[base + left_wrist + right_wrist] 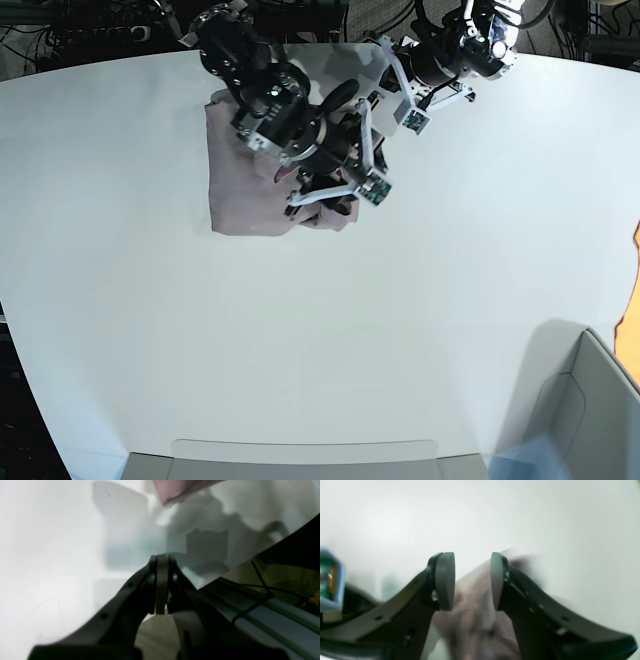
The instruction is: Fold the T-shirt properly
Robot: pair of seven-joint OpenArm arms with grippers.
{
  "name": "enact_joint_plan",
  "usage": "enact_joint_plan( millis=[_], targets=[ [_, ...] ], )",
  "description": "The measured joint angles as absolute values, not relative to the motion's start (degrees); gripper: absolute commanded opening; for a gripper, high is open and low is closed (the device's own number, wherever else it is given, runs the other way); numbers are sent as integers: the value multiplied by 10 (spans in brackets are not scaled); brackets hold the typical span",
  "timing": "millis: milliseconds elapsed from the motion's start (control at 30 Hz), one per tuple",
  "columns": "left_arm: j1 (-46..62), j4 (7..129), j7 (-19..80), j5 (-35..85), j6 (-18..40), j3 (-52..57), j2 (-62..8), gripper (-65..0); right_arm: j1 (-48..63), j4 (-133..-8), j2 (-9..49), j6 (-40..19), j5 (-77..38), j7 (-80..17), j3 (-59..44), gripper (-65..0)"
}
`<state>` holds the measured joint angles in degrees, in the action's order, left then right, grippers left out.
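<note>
While the dusty mauve thin-fabric T-shirt (245,190) lay bunched near the far edge of the white bench (320,330), the right claw (472,580) hovered released above it; the left claw (162,585) was clenched empty.

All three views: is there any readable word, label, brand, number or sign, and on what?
None can be read.
T-shirt: plain, no print or visible tag.
Table: bare white, no markings.
Green circuit board at the edge of the right wrist view: too blurred to show any marking.
Arms in the base view: small lit spots only, no legible lettering.
</note>
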<state>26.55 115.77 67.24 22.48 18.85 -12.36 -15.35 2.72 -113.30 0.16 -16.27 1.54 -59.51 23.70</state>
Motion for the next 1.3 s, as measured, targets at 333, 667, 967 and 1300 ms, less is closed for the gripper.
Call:
enact_joint_plan(
  millis=[333,667,967,1300],
  targets=[
    [267,1158,672,225,189,-124,-151,-650,100,-1164,91,-160,25,-601,55,-413],
    [275,1158,672,231,190,-82,-152,-650,133,-1122,85,-208,13,-595,292,-413],
    [287,1158,674,224,189,4,-151,-650,59,-1145,60,-209,12,-596,211,-414],
    [206,1163,660,225,189,-214,-121,-650,-34,-1052,163,-211,22,-604,93,-650]
  ],
)
